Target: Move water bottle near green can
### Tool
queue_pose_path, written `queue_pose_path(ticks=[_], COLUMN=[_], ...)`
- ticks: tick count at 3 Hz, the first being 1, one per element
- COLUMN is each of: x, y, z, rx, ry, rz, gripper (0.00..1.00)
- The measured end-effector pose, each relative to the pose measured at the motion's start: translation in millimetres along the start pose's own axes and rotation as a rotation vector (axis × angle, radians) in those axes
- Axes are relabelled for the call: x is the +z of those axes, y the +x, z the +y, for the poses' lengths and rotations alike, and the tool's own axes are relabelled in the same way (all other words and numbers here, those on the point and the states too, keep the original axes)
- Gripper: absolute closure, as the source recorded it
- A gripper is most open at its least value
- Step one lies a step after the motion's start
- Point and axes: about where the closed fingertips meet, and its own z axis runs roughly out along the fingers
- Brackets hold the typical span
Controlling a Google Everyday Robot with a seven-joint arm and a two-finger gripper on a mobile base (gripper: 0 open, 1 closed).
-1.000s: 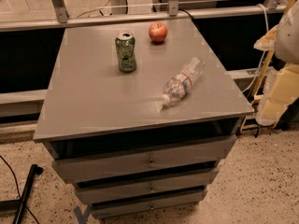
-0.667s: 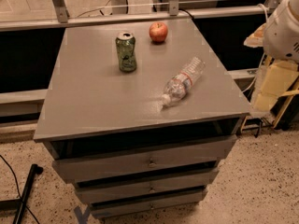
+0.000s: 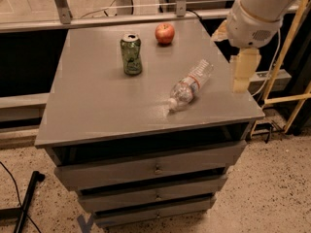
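Note:
The water bottle (image 3: 189,85) lies on its side on the grey cabinet top (image 3: 97,101), right of the middle, with its white cap pointing to the front left. The green can (image 3: 131,54) stands upright at the back, left of and behind the bottle, well apart from it. My gripper (image 3: 244,71) hangs from the white arm above the cabinet's right edge, to the right of the bottle and not touching it. It holds nothing that I can see.
A red apple (image 3: 164,33) sits at the back of the top, right of the can. The cabinet has three drawers (image 3: 155,168) below. Yellow tubing (image 3: 286,57) stands to the right. A metal rail (image 3: 121,18) runs behind.
My arm and gripper have moved left, from beside the cabinet to over its right edge, closer to the bottle. The bottle, can and apple have not moved.

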Motion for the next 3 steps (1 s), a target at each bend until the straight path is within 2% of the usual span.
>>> queue_pose_path(ticks=[2,3], x=[54.8,83.6], y=[-37.3,-43.9], z=[-30.1,-29.6], rx=[-0.173,-0.216], ry=[-0.056,-0.077], rz=[0.036,0.064], gripper=[0.00,0.03])
